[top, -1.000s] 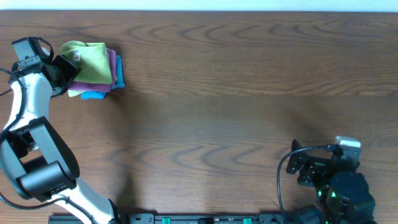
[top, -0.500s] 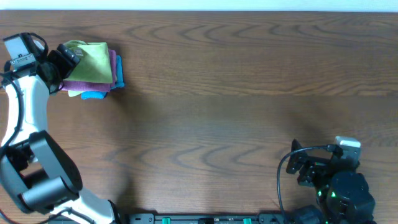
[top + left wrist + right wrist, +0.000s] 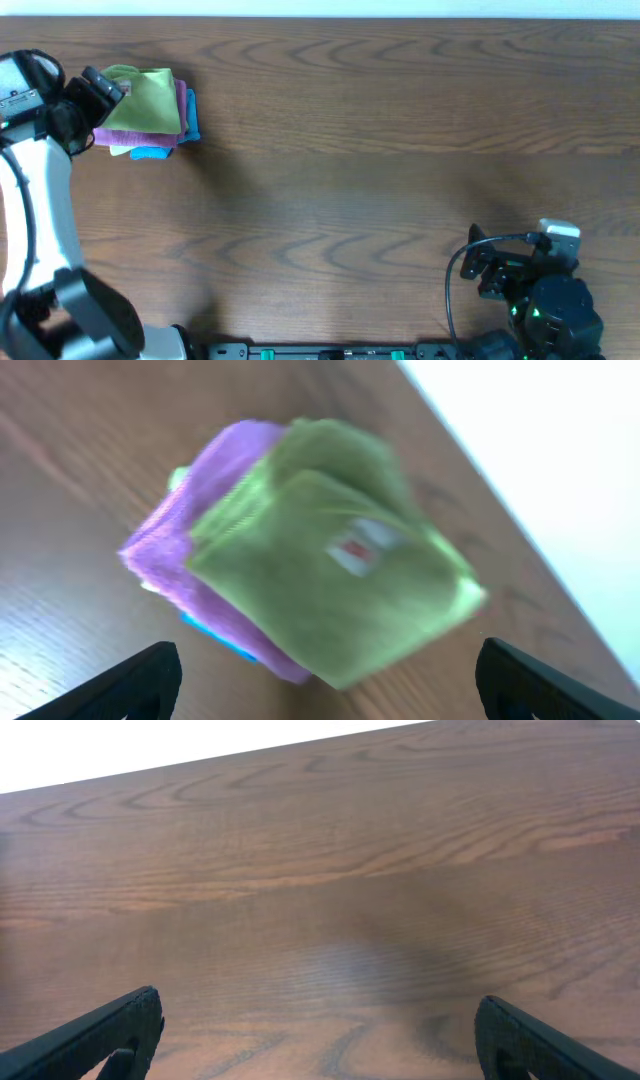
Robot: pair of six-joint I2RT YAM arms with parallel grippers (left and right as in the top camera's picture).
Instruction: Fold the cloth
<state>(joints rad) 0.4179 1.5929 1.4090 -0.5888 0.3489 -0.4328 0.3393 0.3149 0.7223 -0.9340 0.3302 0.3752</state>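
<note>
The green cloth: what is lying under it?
A purple cloth lies directly under the folded green cloth, and the edge of a teal cloth shows below that. Most of both is covered.

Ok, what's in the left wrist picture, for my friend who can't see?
A folded lime-green cloth with a white and red tag lies on a purple cloth and a teal cloth on a wooden table. The blurry picture shows the left end effector open, holding nothing.

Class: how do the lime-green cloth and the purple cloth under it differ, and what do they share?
The lime-green cloth lies on top; the purple cloth lies beneath, only its edges showing. The lime-green cloth shows a white and red tag; the purple cloth none. Both share one stack.
</note>
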